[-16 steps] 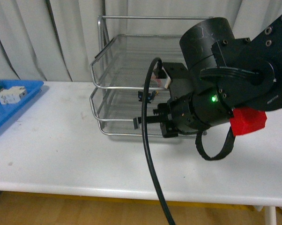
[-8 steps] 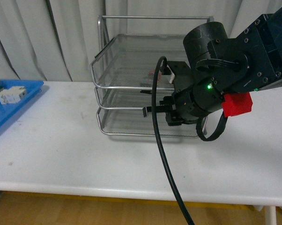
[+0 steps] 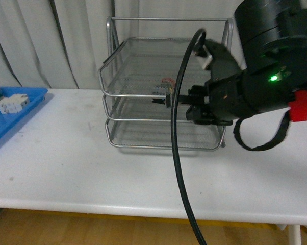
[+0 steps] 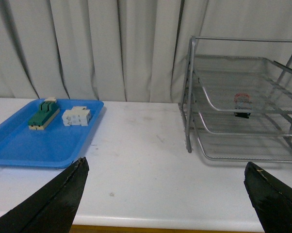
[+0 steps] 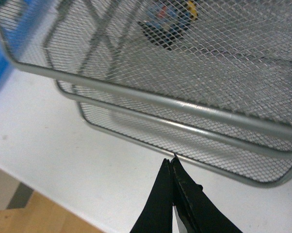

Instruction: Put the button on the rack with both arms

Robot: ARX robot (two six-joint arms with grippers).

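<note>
Right gripper [image 5: 172,167] clenched, empty — before rack [image 5: 185,104], button [image 4: 241,103] on middle tier, left gripper [image 4: 165,187] released

The right arm [image 3: 265,76] is showing a black cylindrical housing, a lit green indicator LED [image 3: 271,78], a red block-shaped part [image 3: 304,106], a thick black cable [image 3: 180,153] and a flat black strap loop [image 3: 260,138]. The fingertips [image 5: 168,204] are appearing black and tapered.

Right arm [image 3: 260,87] blocks the rack's [image 3: 143,76] right side in the front view. Button [image 3: 166,89] seen only through mesh, blurred; it is on the middle tier. Blue tray [image 4: 34,145] cropped at frame edge.
</note>
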